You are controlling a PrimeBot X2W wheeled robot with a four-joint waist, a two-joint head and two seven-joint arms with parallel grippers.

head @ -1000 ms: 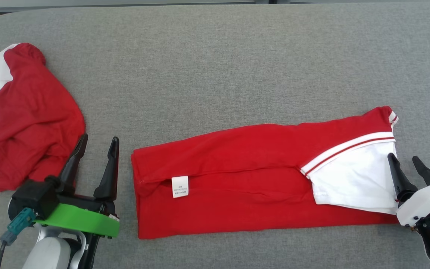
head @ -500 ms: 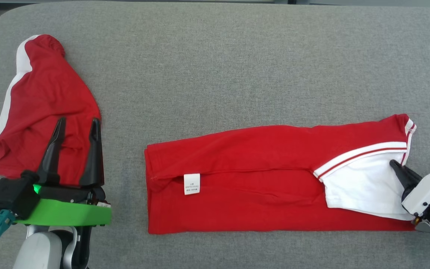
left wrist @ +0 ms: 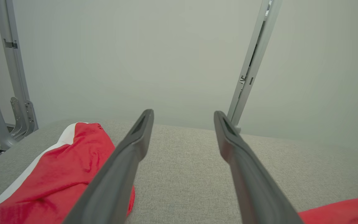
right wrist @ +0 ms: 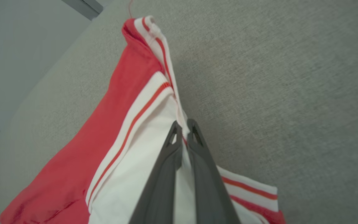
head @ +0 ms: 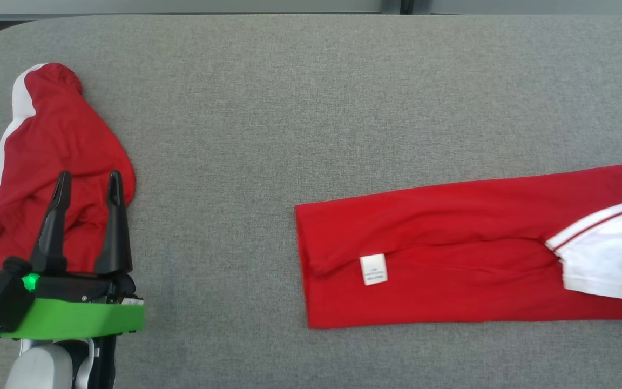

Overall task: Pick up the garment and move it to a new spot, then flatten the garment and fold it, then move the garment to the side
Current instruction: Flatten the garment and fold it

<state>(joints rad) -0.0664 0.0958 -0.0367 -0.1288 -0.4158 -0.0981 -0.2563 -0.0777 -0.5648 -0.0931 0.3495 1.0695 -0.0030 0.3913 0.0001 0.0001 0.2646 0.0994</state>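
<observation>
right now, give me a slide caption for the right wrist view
Right gripper shut on the white striped edge of the folded red garment on the grey table.

The garment [head: 451, 254] lies lengthwise on the right of the tabletop [head: 289, 108], running off the head view's right edge. A second garment [head: 57, 162] lies at the far left, well apart. The left gripper [head: 89, 174] stands over that one's near part. The right gripper [right wrist: 184, 124] has the first garment's right end between its jaws.
</observation>
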